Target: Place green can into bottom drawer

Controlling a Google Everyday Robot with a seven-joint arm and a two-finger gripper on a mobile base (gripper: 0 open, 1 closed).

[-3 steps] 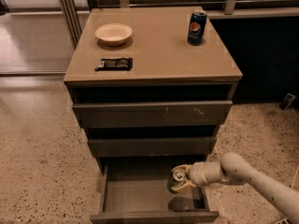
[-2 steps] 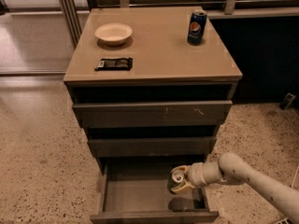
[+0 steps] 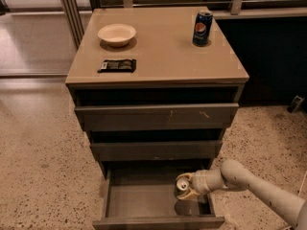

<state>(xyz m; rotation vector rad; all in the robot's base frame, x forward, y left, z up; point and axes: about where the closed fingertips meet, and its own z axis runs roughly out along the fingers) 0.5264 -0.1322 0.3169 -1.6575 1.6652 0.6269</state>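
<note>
In the gripper point(image 3: 186, 189), clasps the green can point(image 3: 183, 184), low inside the bottom drawer point(image 3: 158, 221) at its right side, silver top facing the camera. Has come down a little over the last second, so seems poised for release; cannot tell whether touching the drawer floor. Shows nothing else in that drawer. Leaves the bowl point(image 3: 116, 34) on top seemingly empty, the two upper drawers point(image 3: 156, 118) slightly open, dark within.

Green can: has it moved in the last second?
Yes. The green can, held in the claw, is moving down into the bottom drawer's right end.
</note>
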